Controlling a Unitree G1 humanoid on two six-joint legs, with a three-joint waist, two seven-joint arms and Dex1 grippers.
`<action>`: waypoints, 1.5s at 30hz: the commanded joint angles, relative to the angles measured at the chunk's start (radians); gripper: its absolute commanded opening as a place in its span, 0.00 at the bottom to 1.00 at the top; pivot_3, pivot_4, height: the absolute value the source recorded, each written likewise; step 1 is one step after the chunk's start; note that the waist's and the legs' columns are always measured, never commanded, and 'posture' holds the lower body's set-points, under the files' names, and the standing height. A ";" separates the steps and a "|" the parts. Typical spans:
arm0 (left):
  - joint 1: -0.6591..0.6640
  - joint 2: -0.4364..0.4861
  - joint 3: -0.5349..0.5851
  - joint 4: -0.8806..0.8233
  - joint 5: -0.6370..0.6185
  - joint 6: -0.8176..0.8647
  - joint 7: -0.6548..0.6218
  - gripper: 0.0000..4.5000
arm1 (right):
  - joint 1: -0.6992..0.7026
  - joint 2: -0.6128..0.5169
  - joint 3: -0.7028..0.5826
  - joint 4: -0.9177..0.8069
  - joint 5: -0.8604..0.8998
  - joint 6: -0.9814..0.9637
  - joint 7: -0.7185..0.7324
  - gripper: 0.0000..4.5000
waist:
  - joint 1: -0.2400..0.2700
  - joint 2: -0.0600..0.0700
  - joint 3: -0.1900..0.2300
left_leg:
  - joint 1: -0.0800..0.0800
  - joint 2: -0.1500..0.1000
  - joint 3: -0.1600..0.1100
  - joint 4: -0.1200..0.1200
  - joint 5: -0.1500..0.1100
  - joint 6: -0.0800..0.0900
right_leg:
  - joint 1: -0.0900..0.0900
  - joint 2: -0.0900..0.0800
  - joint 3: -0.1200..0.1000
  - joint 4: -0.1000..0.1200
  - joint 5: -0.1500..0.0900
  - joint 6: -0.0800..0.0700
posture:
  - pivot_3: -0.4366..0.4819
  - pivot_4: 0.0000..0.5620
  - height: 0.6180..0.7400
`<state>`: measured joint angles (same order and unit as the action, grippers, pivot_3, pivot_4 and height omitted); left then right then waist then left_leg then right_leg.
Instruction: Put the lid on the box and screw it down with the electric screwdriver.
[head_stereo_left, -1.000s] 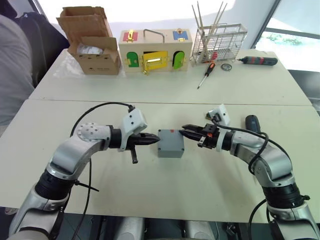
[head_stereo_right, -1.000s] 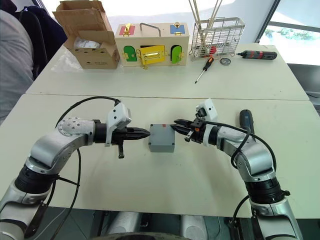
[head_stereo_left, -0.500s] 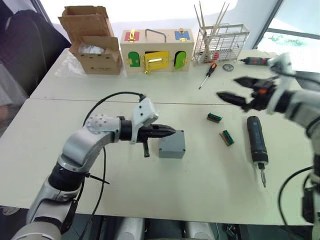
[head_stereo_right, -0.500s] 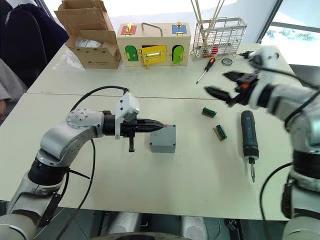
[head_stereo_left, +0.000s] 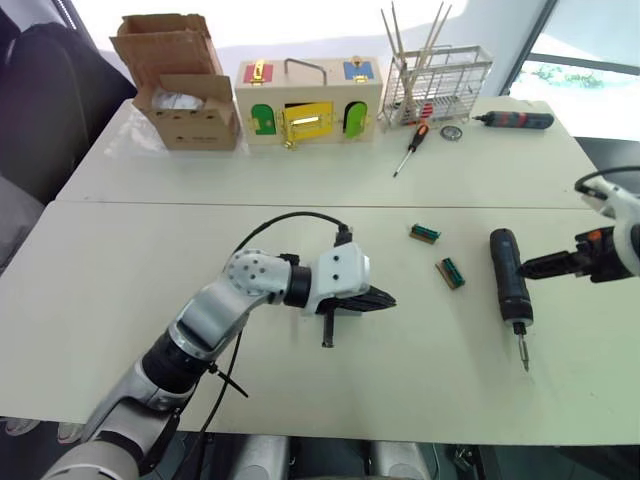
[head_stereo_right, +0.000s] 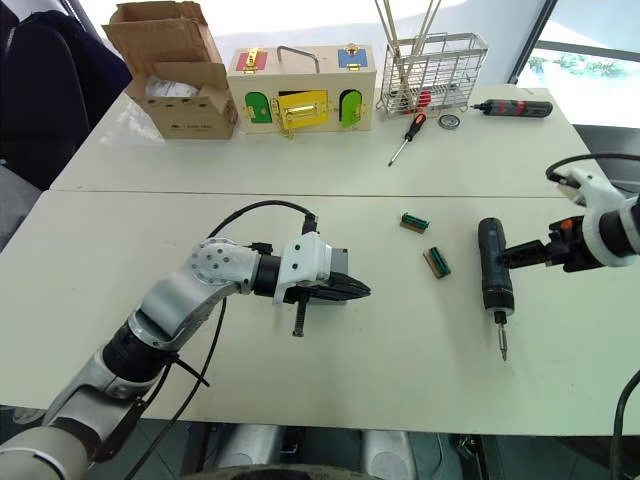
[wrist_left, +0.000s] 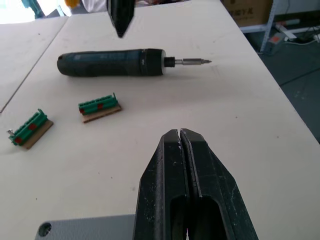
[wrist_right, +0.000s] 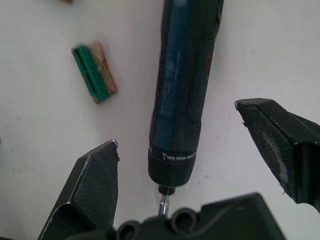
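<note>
The grey box (head_stereo_right: 341, 262) sits mid-table, mostly hidden under my left wrist. In the left wrist view a flat grey plate with a corner screw hole, the lid (wrist_left: 85, 227), lies on it just below my fingers. My left gripper (head_stereo_left: 385, 300) is shut and empty, reaching over the box's right edge. The electric screwdriver (head_stereo_left: 510, 282), thick and black with a thin bit pointing toward me, lies flat at the right. My right gripper (wrist_right: 177, 125) is open and straddles its body near the bit end without touching it.
Two small green terminal blocks (head_stereo_left: 425, 233) (head_stereo_left: 451, 272) lie between box and screwdriver. At the back stand a cardboard box (head_stereo_left: 185, 85), a wooden box with coloured doors (head_stereo_left: 310, 100) and a wire rack (head_stereo_left: 437, 85). A red-and-black screwdriver (head_stereo_left: 411, 150) and slim black tool (head_stereo_left: 515, 120) lie there too.
My right arm left the box, swung out to the right and is now open over the electric screwdriver. My left gripper slid right, across the top of the box.
</note>
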<state>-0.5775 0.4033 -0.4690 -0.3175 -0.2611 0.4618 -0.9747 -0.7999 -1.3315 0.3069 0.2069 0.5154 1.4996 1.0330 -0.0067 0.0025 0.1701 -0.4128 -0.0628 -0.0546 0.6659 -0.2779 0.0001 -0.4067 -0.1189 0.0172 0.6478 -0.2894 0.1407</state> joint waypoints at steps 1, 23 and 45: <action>0.019 -0.024 -0.029 -0.015 0.031 -0.025 0.024 0.00 | -0.050 0.001 0.034 0.083 -0.023 0.028 0.032 0.99 | 0.000 0.000 0.000 | 0.000 0.000 0.000 0.000 0.000 0.000 | 0.000 0.000 0.000 0.000 0.000 0.000 | 0.48 0.27 0.96; 0.068 -0.027 -0.007 -0.077 0.045 0.015 0.073 0.00 | -0.122 0.160 0.355 0.216 -0.219 -0.088 0.123 0.74 | 0.002 -0.001 0.000 | 0.000 -0.001 -0.001 0.001 0.002 -0.004 | 0.001 0.000 -0.001 0.000 0.000 0.000 | 0.48 0.27 0.96; -0.033 0.054 0.192 0.104 -0.038 0.013 0.005 0.00 | -0.336 0.270 -0.111 0.287 -0.299 -0.266 -0.019 0.43 | -0.006 0.003 0.000 | -0.001 -0.001 0.000 -0.003 0.004 -0.007 | -0.005 0.000 0.001 0.003 0.000 0.000 | 0.48 0.27 0.96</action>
<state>-0.5951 0.4440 -0.3428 -0.2245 -0.2631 0.4913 -0.9510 -1.0795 -1.0435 0.3320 0.5414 0.1939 1.2360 1.0677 -0.0126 0.0058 0.1697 -0.4167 -0.0624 -0.0553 0.6629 -0.2739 -0.0071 -0.4150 -0.1182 0.0165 0.6511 -0.2894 0.1409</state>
